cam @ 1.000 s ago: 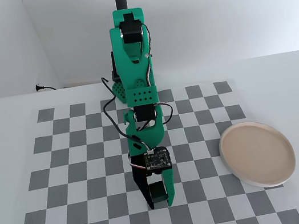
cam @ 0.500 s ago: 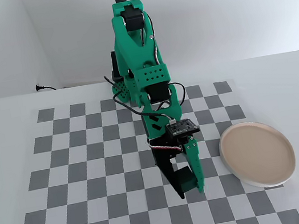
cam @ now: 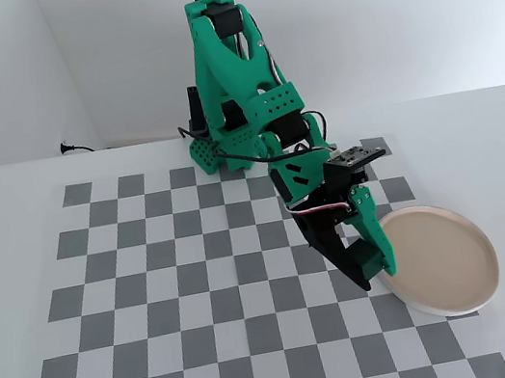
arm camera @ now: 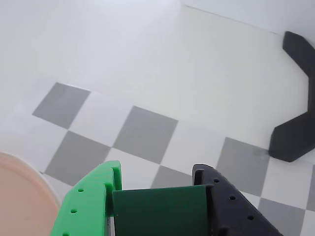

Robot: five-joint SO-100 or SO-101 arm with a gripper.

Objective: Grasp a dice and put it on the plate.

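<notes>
In the wrist view the dark green dice (arm camera: 160, 211) sits clamped between my bright green finger (arm camera: 91, 206) and my black finger (arm camera: 226, 206). My gripper (arm camera: 157, 172) is shut on it and holds it above the checkered mat. The beige-pink plate (arm camera: 19, 196) lies at the lower left of that view, just beside the green finger. In the fixed view my gripper (cam: 374, 265) hangs low at the left rim of the plate (cam: 446, 258). The dice is hard to make out there between the fingers.
The grey and white checkered mat (cam: 149, 266) covers the table. The arm's green base (cam: 217, 151) stands at the mat's far edge. A black angled foot (arm camera: 295, 132) lies on the white table at the right of the wrist view.
</notes>
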